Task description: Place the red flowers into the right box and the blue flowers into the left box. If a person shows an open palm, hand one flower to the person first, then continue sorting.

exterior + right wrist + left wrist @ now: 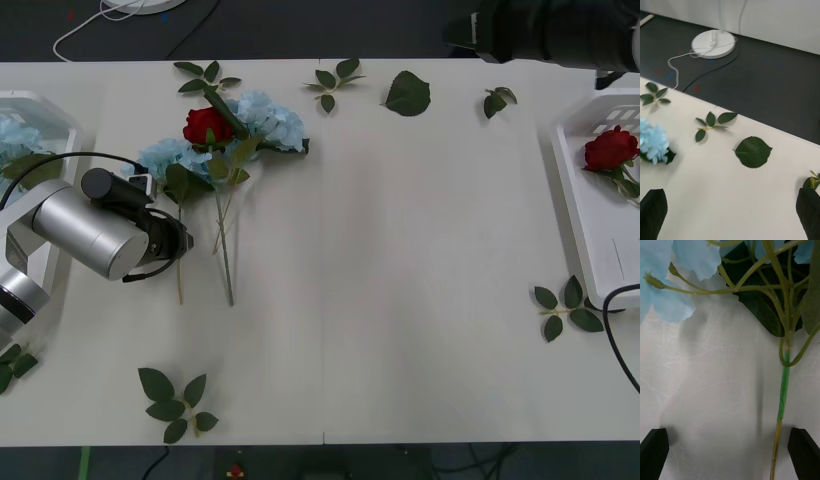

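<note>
closing in on a blue flower [165,158] in the table pile | left gripper [730,453] spread wide and empty, low over its stem [782,397] | right gripper [730,213] open, moving at far edge | next: centre stem, pinch, carry to left box [40,110]

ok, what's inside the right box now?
One red rose lies in the right box, bloom toward the far end, its leafy stem running off the picture's edge. The box's outer part is cut off, so anything there can't be seen.
</note>
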`<move>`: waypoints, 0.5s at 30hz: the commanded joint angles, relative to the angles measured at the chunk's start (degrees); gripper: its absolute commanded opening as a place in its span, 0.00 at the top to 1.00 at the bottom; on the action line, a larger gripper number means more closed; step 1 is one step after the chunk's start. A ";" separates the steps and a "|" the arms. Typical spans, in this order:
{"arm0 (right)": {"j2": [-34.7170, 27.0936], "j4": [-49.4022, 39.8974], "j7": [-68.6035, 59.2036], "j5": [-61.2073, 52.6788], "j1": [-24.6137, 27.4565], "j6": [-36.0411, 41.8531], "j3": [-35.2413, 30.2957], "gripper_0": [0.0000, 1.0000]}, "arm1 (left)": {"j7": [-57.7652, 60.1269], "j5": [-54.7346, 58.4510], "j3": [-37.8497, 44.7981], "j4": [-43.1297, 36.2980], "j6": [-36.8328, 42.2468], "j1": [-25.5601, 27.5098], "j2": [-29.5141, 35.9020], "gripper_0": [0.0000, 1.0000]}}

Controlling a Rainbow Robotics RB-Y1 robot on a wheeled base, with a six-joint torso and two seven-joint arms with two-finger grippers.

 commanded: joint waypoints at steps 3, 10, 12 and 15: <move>-10.99 -7.71 9.34 -16.19 8.93 0.60 -5.94 0.00 | -2.57 0.25 -0.34 -0.54 -0.57 -2.44 -0.51 0.73; -18.54 -13.69 20.51 -34.91 21.68 1.04 -13.76 0.00 | -2.57 0.25 -0.34 -0.54 -0.57 -2.44 -0.51 1.00; -19.60 -13.51 23.76 -40.27 24.23 2.18 -16.22 0.00 | -2.57 0.25 -0.34 -0.54 -0.57 -2.44 -0.51 1.00; -20.48 -12.54 28.86 -46.60 26.34 5.69 -19.74 0.00 | -2.57 0.25 -0.34 -0.54 -0.57 -2.44 -0.51 1.00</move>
